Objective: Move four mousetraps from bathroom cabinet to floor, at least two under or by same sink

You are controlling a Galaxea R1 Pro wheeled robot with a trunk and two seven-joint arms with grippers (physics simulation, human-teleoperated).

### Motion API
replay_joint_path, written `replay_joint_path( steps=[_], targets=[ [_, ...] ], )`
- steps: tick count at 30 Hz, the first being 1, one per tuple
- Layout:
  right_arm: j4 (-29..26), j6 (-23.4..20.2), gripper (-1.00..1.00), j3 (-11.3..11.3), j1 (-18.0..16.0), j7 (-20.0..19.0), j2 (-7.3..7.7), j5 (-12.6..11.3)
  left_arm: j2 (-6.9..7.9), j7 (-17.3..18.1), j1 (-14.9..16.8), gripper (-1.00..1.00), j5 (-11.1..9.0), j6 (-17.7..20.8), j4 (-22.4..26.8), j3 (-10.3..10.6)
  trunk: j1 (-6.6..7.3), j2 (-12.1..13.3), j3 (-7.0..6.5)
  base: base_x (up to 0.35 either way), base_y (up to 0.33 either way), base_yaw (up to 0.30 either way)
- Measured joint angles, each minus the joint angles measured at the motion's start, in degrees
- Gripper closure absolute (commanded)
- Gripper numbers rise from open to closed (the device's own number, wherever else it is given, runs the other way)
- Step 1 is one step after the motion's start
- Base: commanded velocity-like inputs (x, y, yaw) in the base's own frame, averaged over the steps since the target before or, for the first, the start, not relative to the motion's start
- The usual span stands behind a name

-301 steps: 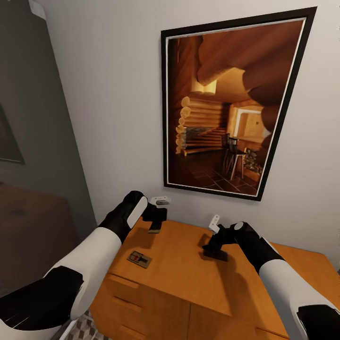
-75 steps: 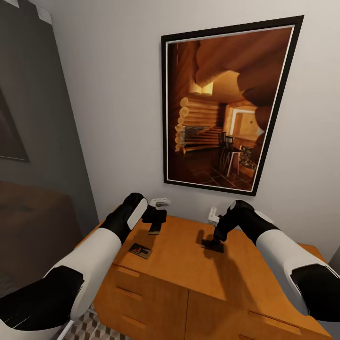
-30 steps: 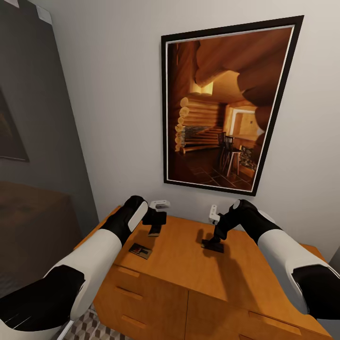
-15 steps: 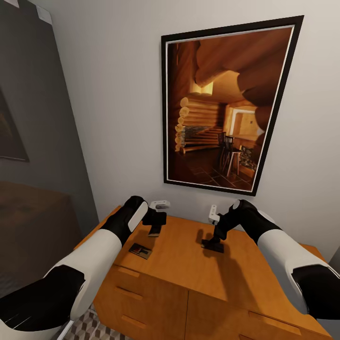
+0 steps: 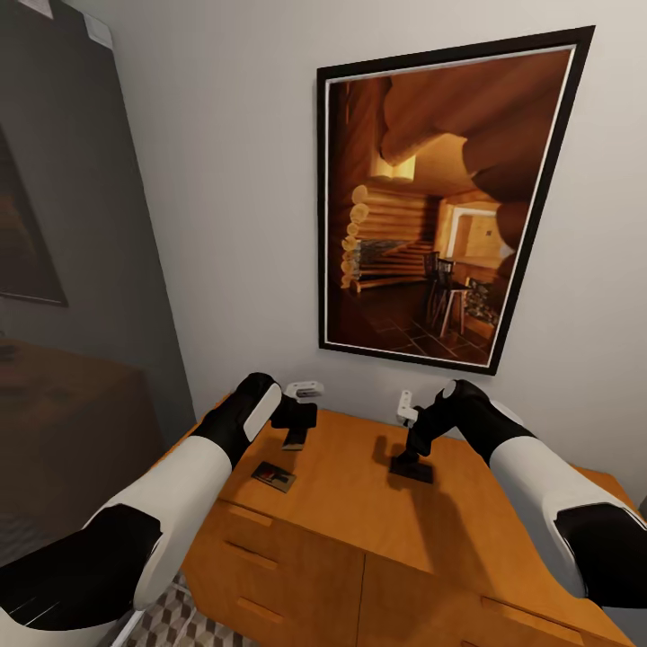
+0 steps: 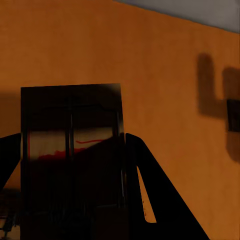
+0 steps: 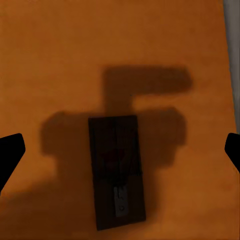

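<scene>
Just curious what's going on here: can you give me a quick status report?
Left gripper shut on a brown wooden mousetrap. Right gripper open above a second on the orange-brown cabinet top. Third lies loose.

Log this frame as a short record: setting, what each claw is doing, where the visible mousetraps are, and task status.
setting: robot faces the cabinet below a framed picture on the wall
left claw: shut on a mousetrap, held above the cabinet top
right claw: open, fingers either side of the mousetrap under it, which lies flat on the cabinet top
third mousetrap: flat near the cabinet's left front edge
fourth mousetrap: not made out
task status: no mousetrap seen on the bathroom floor yet
</scene>
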State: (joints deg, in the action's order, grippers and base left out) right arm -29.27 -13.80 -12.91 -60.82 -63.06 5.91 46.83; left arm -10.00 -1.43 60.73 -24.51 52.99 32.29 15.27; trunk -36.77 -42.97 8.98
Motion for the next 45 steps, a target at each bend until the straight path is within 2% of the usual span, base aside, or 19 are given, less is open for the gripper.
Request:
replay_joint_path(
  steps=[14, 23, 45],
  targets=[
    [0.00, 0.00, -1.00, -0.01, 0.00, -0.22, -0.02, 0.02, 0.00, 0.00, 0.00, 1.00, 0.01, -0.07, -0.02, 0.00, 0.00, 0.00, 0.00, 0.000, 0.000, 0.012],
    [0.00, 0.00, -1.00, -0.01, 0.00, -0.31, -0.02, 0.02, 0.00, 0.00, 0.00, 1.00, 0.00, -0.08, -0.02, 0.00, 0.00, 0.00, 0.00, 0.000, 0.000, 0.125],
    [0.00, 0.00, -1.00, -0.01, 0.00, -0.31, -0.02, 0.02, 0.00, -0.02, 0.00, 1.00, 0.01, -0.09, -0.04, 0.05, 0.00, 0.00, 0.00, 0.000, 0.000, 0.004]
  ],
)
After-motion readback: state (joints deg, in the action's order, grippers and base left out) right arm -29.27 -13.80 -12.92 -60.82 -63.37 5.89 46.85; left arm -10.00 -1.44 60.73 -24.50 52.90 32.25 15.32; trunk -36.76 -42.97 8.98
